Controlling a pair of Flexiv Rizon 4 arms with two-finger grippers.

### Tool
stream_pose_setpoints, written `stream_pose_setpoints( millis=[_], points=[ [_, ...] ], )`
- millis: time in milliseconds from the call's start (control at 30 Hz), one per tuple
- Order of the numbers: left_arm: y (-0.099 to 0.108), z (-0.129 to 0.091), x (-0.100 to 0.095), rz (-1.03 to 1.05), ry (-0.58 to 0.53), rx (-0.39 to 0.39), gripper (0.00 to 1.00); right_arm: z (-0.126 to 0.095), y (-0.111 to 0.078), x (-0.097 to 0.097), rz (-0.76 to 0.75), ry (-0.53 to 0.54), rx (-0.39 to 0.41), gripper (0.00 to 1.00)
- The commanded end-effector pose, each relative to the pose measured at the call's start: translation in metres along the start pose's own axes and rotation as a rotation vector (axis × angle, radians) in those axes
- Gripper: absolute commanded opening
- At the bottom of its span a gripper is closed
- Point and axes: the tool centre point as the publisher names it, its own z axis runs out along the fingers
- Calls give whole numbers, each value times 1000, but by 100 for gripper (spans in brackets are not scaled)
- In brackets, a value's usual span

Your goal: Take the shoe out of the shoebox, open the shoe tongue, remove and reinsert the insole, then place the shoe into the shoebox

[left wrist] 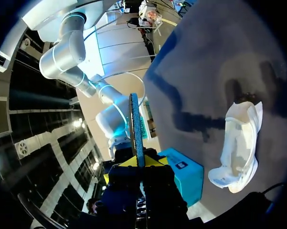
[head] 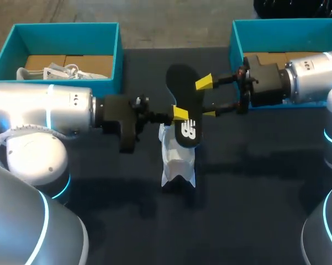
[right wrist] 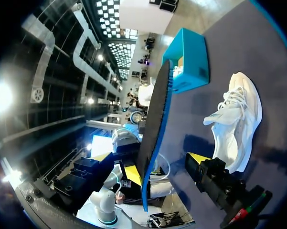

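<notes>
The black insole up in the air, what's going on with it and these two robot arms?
The left hand is clamped on the black insole, holding it in the air above the white shoe, which rests on the dark table. The right hand sits open around the insole's far part, one finger on each side and neither against it. So the insole is out of the shoe and not yet back in.
</notes>
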Motion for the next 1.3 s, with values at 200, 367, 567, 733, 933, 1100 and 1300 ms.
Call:
stream_pose_setpoints(
  millis=[200, 367, 567, 733, 933, 1100, 1300],
  points=[
    [3, 16, 2, -9, -26, -13, 0, 9, 7, -2, 3, -2, 5, 49],
    [-2, 14, 3, -14, -29, -7, 0, 9, 10, -4, 5, -5, -2, 43],
    [-6, 12, 3, -17, -29, 2, 0, 8, 14, -4, 7, -8, -13, 31],
    [-7, 12, 4, -19, -32, -3, 0, 9, 14, -4, 7, -7, -12, 24],
    [-6, 11, 4, -22, -30, -8, 0, 11, 13, -5, 11, -4, -8, 0],
    [-5, 11, 4, -22, -30, -11, 0, 11, 13, -5, 8, -2, -9, 0],
    [-3, 7, 5, -34, -14, -26, 100, 11, 14, -5, 7, -4, -6, 0]
  ],
)
